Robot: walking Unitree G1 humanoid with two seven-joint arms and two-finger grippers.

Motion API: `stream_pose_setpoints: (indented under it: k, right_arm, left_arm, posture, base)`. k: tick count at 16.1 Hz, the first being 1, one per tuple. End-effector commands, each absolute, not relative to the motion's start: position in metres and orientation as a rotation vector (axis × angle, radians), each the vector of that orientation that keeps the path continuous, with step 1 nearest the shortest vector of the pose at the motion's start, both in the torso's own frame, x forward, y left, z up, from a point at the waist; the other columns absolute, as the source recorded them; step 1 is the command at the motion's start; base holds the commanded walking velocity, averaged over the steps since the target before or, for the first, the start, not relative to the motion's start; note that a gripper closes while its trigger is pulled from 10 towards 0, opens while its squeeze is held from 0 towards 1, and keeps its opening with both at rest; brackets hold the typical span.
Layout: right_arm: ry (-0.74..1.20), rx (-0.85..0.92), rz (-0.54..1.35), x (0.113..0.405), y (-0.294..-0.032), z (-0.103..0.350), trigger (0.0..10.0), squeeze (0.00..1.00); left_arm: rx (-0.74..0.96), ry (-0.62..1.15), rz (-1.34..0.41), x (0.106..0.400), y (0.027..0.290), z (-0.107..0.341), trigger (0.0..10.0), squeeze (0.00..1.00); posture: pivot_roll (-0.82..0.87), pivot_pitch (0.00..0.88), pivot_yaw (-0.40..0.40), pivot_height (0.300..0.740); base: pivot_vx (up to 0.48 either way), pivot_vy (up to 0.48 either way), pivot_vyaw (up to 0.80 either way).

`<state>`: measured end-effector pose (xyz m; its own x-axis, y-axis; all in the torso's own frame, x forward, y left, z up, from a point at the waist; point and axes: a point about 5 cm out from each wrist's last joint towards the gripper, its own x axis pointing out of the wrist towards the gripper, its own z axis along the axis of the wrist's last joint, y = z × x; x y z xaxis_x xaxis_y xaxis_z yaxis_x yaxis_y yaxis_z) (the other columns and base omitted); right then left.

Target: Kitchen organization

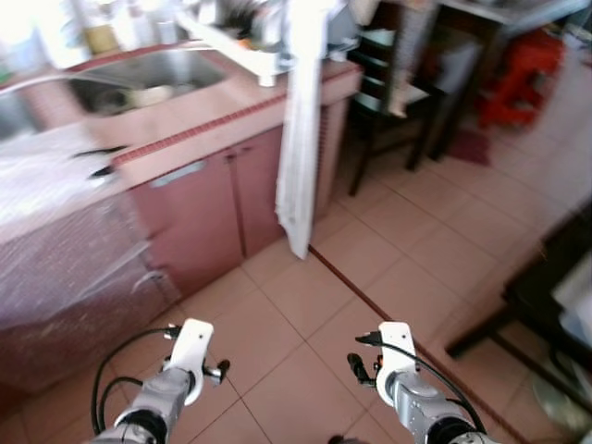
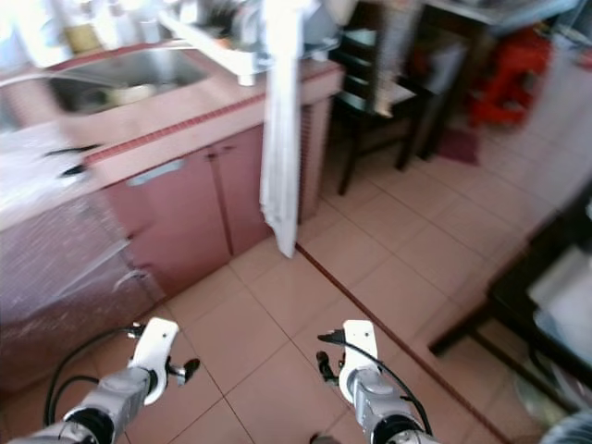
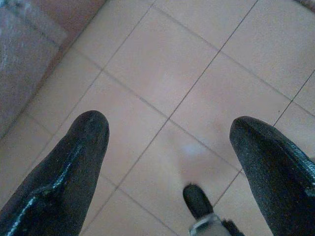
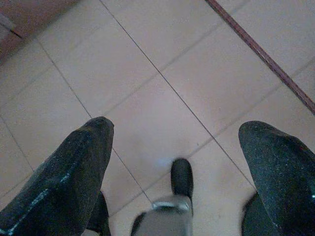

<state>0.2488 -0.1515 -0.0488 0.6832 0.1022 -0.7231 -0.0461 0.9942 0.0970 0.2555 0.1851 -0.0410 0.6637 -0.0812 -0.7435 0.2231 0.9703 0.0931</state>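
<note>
A surface [image 1: 185, 116] runs along the left, with a sink [image 1: 148, 79] set into it and cabinet doors [image 1: 217, 208] below. A cloth [image 1: 301, 139] hangs down over the surface's right end (reaching toward the floor [image 1: 370, 268]). A chair [image 1: 388, 97] stands behind and right of it. Another piece of furniture [image 1: 546, 296] sits at far right.

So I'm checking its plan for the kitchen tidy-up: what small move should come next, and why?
Probably a step forward-left toward the counter. Both the left gripper and right gripper hang open with only floor tiles beneath, while the sink and the hanging white cloth look out of reach ahead.
</note>
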Motion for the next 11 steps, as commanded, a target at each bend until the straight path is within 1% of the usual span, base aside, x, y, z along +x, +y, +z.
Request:
stream_pose_setpoints:
  k: [1, 11]
  right_arm:
    - [0.817, 0.075, 0.078, 0.2488, -0.1520, -0.0489, 10.0, 0.00]
    - [0.823, 0.083, 0.074, 0.2469, -0.1526, -0.0502, 10.0, 0.00]
  left_arm:
    - [0.176, 0.844, -0.171, 0.2508, 0.1872, -0.0441, 10.0, 0.00]
    - [0.169, 0.851, -0.167, 0.2496, 0.1881, -0.0449, 10.0, 0.00]
  posture:
    - [-0.05, 0.075, 0.014, 0.740]
    - [-0.05, 0.077, 0.017, 0.740]
  base:
    - [0.000, 0.000, 0.00]
    - [0.000, 0.000, 0.00]
